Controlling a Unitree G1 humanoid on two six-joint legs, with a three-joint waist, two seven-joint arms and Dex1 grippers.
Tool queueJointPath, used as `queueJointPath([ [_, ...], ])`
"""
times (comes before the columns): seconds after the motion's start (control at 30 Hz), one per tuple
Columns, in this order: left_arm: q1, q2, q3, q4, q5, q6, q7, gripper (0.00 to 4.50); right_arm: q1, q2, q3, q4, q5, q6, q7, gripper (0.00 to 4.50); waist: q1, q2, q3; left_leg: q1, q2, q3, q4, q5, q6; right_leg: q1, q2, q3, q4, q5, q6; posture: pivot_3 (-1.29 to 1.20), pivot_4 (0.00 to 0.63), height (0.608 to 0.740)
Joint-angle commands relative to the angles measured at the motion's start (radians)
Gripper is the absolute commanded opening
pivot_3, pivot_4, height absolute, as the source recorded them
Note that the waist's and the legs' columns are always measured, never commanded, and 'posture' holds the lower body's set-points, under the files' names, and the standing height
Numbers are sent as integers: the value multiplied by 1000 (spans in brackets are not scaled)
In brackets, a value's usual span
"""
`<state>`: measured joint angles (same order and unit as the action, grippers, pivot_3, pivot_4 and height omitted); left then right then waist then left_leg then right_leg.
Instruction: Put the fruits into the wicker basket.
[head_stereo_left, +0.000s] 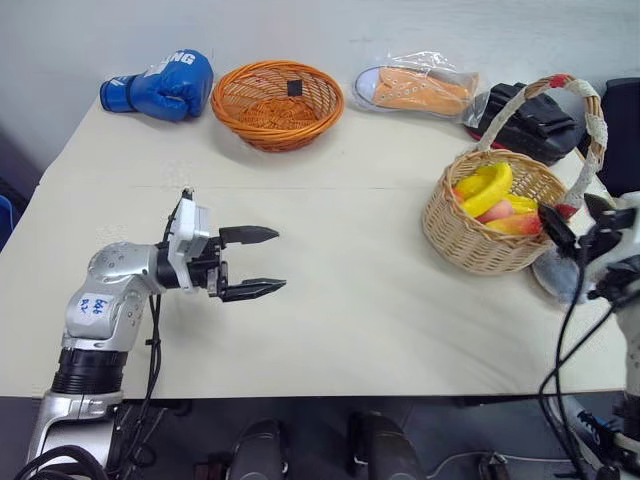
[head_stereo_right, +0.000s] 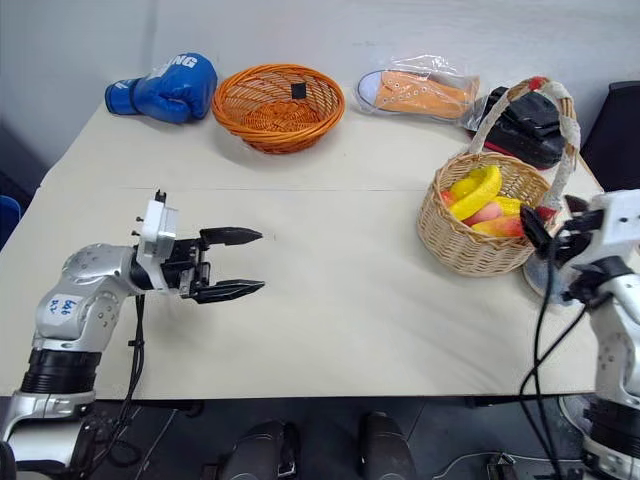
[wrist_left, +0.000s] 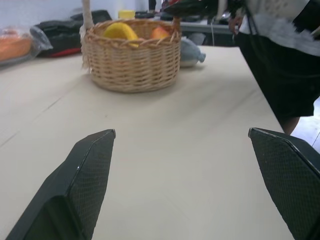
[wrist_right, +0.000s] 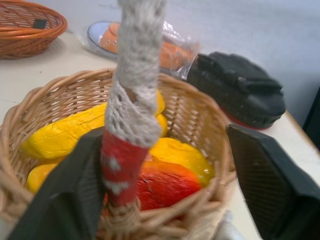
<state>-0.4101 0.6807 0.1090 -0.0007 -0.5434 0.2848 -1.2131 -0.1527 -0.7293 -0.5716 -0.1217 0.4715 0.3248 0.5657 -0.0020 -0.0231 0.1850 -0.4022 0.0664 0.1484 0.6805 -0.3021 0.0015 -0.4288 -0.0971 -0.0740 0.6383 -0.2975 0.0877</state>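
Observation:
The wicker basket stands at the table's right side, its tall cord-wrapped handle ending in a red wrap. Inside lie the fruits: a curved yellow banana, a pink-orange peach, a red-and-yellow mango and other yellow ones. My right gripper is open at the basket's right rim, its fingers on either side of the handle's red base, holding nothing. Far to the left, my left gripper hovers over bare table, open and empty, pointing toward the basket.
Along the table's far edge lie a blue boxing glove, a shallow orange woven bowl, an orange shoe in plastic and a black bag. A grey-blue plush toy lies against the basket's near right side.

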Motion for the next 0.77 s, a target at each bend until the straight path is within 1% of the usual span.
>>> queueJointPath([
  [0.03, 36, 35, 60, -8, 19, -71, -4, 4500, 78, -77, -105, -25, 30, -128, 190, 4472, -2, 0, 0, 0, 0, 0, 0, 0, 0, 0, 0, 0, 0, 0, 0, 0, 150, 740],
  [0.1, 54, 44, 74, 25, 36, -109, -7, 4500, 159, -113, -134, 5, 18, -221, 323, 4472, -1, 0, 0, 2, 0, 0, 0, 0, 0, 2, 0, 0, 0, 0, 0, 0, 150, 740],
  [0.17, 74, 48, 77, 63, 66, -159, -5, 4500, 259, -154, -126, 45, -41, -378, 470, 4472, 0, 0, 0, 3, 0, 0, -1, -1, 1, 3, 0, 0, -1, 0, 0, 0, 150, 740],
  [0.2, 93, 56, 74, 82, 93, -193, -6, 4500, 300, -164, -129, 49, -18, -396, 547, 4472, 0, 0, 0, 4, 0, 1, -1, -1, 1, 4, 0, 0, -2, 0, 0, 0, 150, 740],
  [0.27, 129, 71, 77, 109, 124, -256, -19, 4500, 355, -167, -122, 33, 20, -398, 619, 4472, -1, 0, 0, 7, 0, 1, -2, -1, 1, 6, 0, 0, -3, 0, 0, 0, 150, 740],
  [0.33, 161, 80, 90, 114, 137, -277, -8, 4500, 400, -153, -66, -9, 16, -432, 674, 4472, -3, 0, 0, 10, 0, 1, -2, -2, 1, 8, -1, 0, -3, 0, 0, 0, 150, 740],
  [0.37, 171, 83, 95, 115, 138, -281, -2, 4500, 412, -143, -42, -25, 12, -447, 690, 4472, -6, 0, 0, 11, 1, 1, -3, -4, 2, 9, -1, 0, -3, 0, 0, 0, 150, 740],
  [0.43, 225, 92, 95, 104, 163, -305, 9, 4500, 393, -88, 68, -66, -2, -468, 674, 4472, -12, 0, 0, 15, 3, 1, -4, -6, 3, 12, 0, 0, -4, -1, -1, 0, 150, 740],
  [0.5, 281, 78, 96, 85, 184, -339, 36, 4500, 334, -28, 201, -60, -45, -504, 667, 4472, -23, 0, 0, 19, 8, 0, -6, -7, 1, 15, -1, -1, -5, -1, -2, 0, 150, 740],
  [0.6, 331, 50, 106, 65, 200, -371, 94, 4500, 236, 40, 340, -6, -108, -545, 652, 4472, -28, 1, 0, 20, 7, 1, -10, -6, 0, 15, -2, -1, -5, -1, -3, 0, 150, 740],
  [0.67, 355, 35, 113, 59, 210, -394, 124, 4500, 172, 80, 403, 43, -147, -580, 631, 4472, -27, 1, 0, 20, 7, 1, -11, -5, -2, 15, -2, -1, -5, -2, -3, 0, 150, 740],
  [0.77, 354, 18, 112, 68, 224, -422, 165, 4500, 104, 120, 451, 112, -185, -627, 595, 4472, -24, 1, 0, 20, 6, 1, -11, -4, -3, 15, -2, -2, -4, -2, -3, 0, 150, 740],
])
